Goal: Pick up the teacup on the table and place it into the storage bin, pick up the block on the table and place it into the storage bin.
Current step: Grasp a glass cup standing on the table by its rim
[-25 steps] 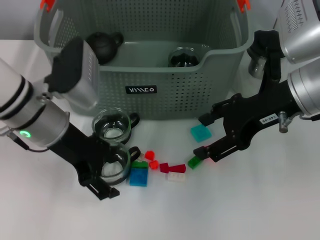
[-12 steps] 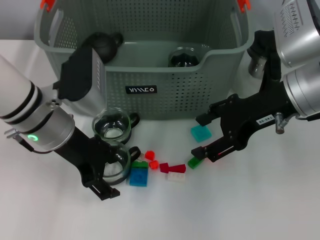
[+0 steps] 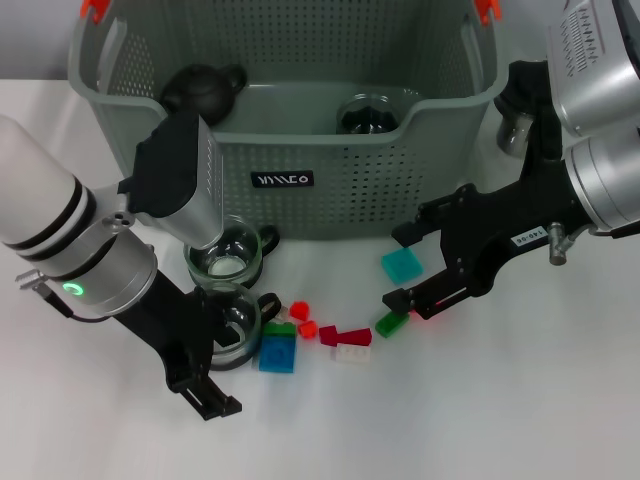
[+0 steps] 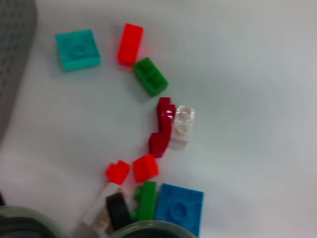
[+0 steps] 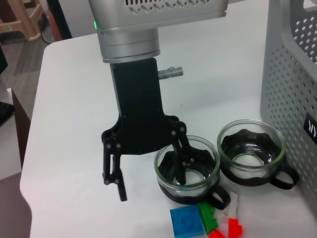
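On the white worktop (image 3: 520, 400) I counted two clear glass teacups with black handles. The nearer teacup (image 3: 228, 338) sat at about seven o'clock from the middle of my head view, with the farther teacup (image 3: 226, 251) just behind it, close to the front wall of the large grey-green perforated storage bin (image 3: 300, 150). Inside the bin I saw two dark items: a black rounded pot (image 3: 203, 88) at eleven o'clock and a dark glass vessel (image 3: 368, 113) near twelve.

The left gripper (image 5: 148, 166) had its jaws spread wide, one finger down inside the nearer teacup and the other outside its rim, not closed on it.

The right gripper (image 3: 408, 268) hovered at three o'clock, jaws wide, with the flat teal square block (image 3: 402, 265) between them, not gripped.

Loose blocks, as far as I could count: one teal, one blue square plate (image 3: 278, 352), two green, two small red, one orange-red, one dark red (image 4: 162, 128), two clear (image 4: 181, 127). The small green brick (image 3: 389, 324) lay beside the right gripper's lower finger.
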Action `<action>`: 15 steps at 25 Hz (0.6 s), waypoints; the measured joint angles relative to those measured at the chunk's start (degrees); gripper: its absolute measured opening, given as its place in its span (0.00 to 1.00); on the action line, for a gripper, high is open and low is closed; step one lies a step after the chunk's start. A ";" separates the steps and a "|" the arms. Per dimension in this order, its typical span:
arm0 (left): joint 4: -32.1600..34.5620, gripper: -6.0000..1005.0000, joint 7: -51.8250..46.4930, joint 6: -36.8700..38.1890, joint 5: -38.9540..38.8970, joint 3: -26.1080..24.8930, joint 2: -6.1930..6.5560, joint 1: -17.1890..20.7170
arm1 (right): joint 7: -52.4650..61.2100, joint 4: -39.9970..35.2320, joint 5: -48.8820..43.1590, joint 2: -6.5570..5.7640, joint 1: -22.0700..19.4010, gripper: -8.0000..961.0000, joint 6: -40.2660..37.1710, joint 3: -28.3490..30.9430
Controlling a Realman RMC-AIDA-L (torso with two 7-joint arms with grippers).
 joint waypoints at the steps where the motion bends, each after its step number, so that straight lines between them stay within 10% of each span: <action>1: -0.01 0.69 -0.04 0.15 -0.03 0.01 0.00 0.00 | -0.11 0.05 0.00 0.00 0.05 0.94 0.07 0.00; 15: -0.91 0.68 -0.35 1.27 0.31 0.24 0.00 0.02 | -0.33 0.82 0.01 -0.10 0.41 0.94 0.39 0.00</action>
